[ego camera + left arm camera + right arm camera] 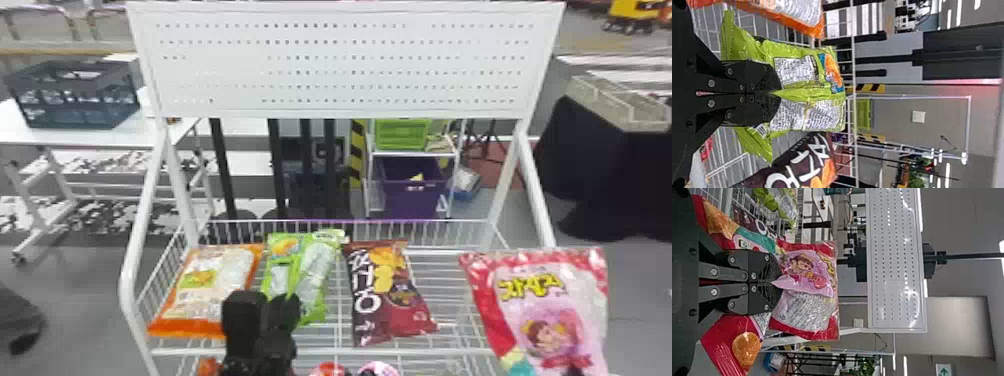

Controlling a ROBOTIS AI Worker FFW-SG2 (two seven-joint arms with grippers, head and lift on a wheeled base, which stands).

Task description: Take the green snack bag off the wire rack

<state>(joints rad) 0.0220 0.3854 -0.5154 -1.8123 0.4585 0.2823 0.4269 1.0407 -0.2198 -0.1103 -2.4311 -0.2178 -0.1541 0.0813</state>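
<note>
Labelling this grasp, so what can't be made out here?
- Left wrist view: green snack bag film pinched inside the left gripper, covered by its fingers.
- Head view: that bag's near left part, behind the left arm.
- Head view: pink snack bag's bottom, cut off by the lower edge.

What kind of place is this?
Probably a test or demo hall with a mock shop display: a wire rack of snack bags, a white pegboard above, and a wheeled table behind.

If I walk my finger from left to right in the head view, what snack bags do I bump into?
Orange-and-white bag → green snack bag → dark brown bag → pink-and-red bag.
</note>
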